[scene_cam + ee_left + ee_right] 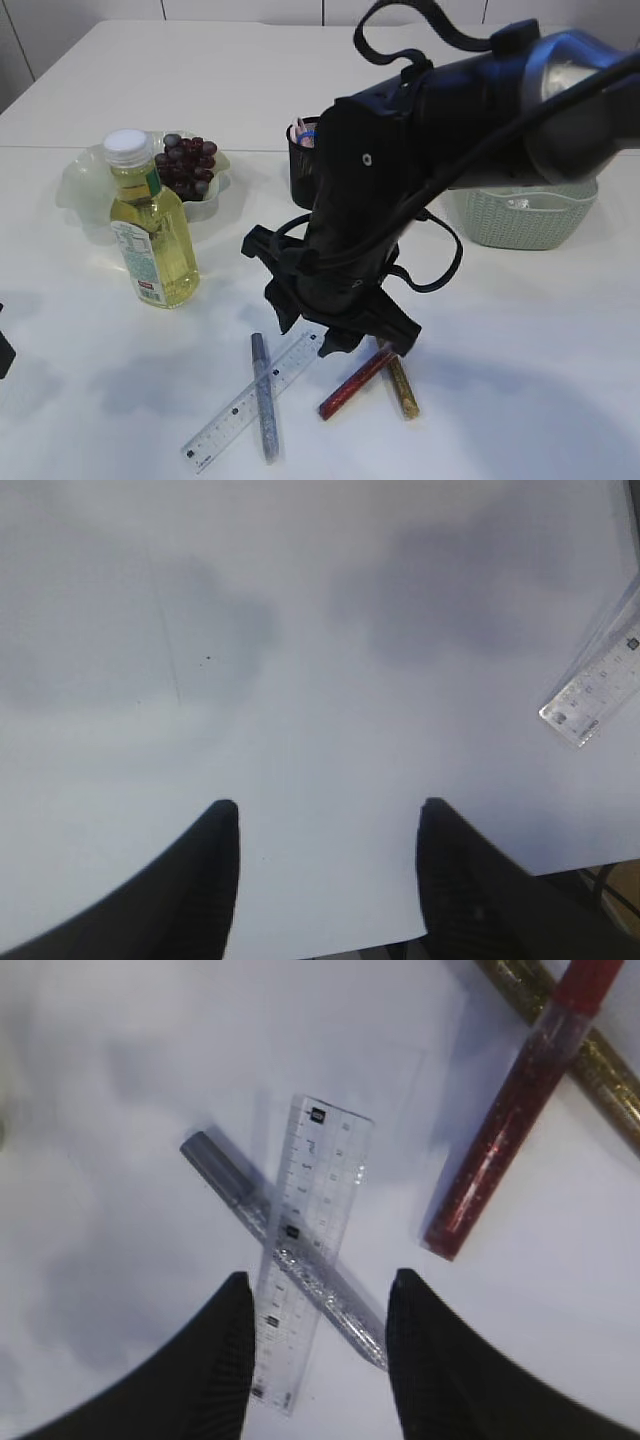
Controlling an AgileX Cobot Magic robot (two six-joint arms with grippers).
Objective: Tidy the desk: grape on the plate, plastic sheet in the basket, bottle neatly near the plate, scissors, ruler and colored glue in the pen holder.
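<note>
The clear ruler (240,405) lies on the white table near the front, with a silver glitter glue stick (263,395) lying across it. A red glue stick (355,383) and a gold one (403,388) cross just to the right. My right gripper (320,1285) is open and hangs just above the ruler (310,1220) and the silver stick (250,1200); the red stick (520,1120) and the gold stick (600,1065) lie to its right. My left gripper (325,810) is open and empty over bare table, with the ruler's end (600,680) at its right.
The yellow oil bottle (150,225) stands at the left, in front of a clear plate (75,185) bearing dark grapes (185,165). The black pen holder (300,165) holds coloured handles. A green basket (525,220) stands at the right, behind the right arm.
</note>
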